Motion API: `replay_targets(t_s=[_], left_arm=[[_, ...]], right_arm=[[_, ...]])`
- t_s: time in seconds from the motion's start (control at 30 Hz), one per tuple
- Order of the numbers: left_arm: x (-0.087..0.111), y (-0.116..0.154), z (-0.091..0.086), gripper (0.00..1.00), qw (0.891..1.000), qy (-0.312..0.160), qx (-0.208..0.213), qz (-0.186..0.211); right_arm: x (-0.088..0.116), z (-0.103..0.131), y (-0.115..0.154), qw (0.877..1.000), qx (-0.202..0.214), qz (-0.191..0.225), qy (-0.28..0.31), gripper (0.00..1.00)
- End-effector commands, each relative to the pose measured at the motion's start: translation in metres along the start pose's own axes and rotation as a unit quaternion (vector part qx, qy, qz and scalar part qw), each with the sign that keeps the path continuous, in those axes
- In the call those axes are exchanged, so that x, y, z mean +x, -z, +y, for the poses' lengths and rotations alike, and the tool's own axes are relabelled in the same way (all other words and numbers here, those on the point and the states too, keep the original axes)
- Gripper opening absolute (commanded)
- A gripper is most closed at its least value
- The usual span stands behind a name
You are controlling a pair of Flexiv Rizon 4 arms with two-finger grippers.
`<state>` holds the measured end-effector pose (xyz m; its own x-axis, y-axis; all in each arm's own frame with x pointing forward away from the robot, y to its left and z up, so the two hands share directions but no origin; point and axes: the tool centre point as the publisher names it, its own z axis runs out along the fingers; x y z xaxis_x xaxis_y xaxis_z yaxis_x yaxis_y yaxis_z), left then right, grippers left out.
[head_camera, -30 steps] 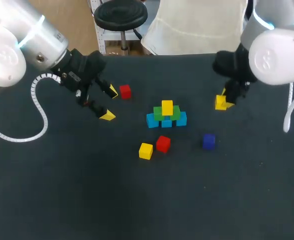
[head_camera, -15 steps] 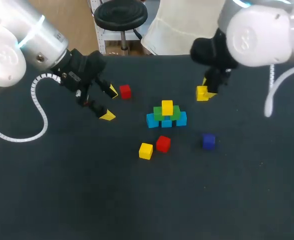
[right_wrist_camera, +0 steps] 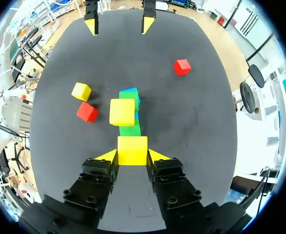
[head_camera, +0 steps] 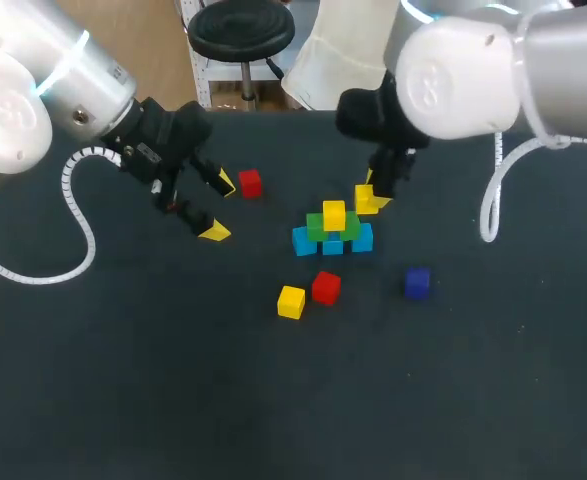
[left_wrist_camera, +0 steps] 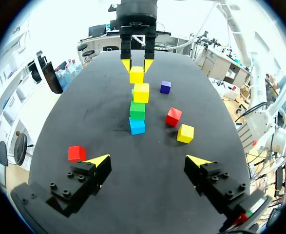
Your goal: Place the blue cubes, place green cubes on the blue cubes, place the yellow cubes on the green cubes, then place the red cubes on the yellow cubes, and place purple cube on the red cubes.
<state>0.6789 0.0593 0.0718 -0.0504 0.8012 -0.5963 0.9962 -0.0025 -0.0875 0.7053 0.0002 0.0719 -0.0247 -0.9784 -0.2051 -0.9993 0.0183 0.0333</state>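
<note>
In the middle of the table stands a pile: blue cubes (head_camera: 304, 241) at the base, green cubes (head_camera: 316, 227) on them, one yellow cube (head_camera: 334, 214) on top. My right gripper (head_camera: 366, 200) is shut on a second yellow cube (right_wrist_camera: 132, 150), held just behind and right of the pile's top. In the right wrist view the pile's yellow cube (right_wrist_camera: 122, 111) lies just ahead of the fingers. My left gripper (head_camera: 218, 207) hangs open at the left, nothing between its fingers, with a red cube (head_camera: 250, 183) beside it. The purple cube (head_camera: 418, 282) lies to the pile's front right.
A loose red cube (head_camera: 325, 287) and a loose yellow cube (head_camera: 291, 301) lie side by side just in front of the pile. The dark table (head_camera: 173, 400) stretches bare toward the front edge.
My right arm has carried the yellow cube leftward from the table's right side to just beside the pile. The left arm has stayed still.
</note>
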Motion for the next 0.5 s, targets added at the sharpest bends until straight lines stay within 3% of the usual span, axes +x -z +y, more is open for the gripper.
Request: replay_targets(t_s=[0.03,0.5], left_arm=[[0.0012,0.0001,-0.0004,1.00,1.000,-0.002,-0.001,-0.001],[0.0012,0.0001,-0.0004,1.00,1.000,-0.002,-0.001,-0.001]], right_arm=[[-0.0018,0.0101,-0.0036,1.000,0.022,0.003,-0.001,0.00],[-0.0006,0.0131,-0.0102,1.000,0.030,-0.007,0.004,0.00]])
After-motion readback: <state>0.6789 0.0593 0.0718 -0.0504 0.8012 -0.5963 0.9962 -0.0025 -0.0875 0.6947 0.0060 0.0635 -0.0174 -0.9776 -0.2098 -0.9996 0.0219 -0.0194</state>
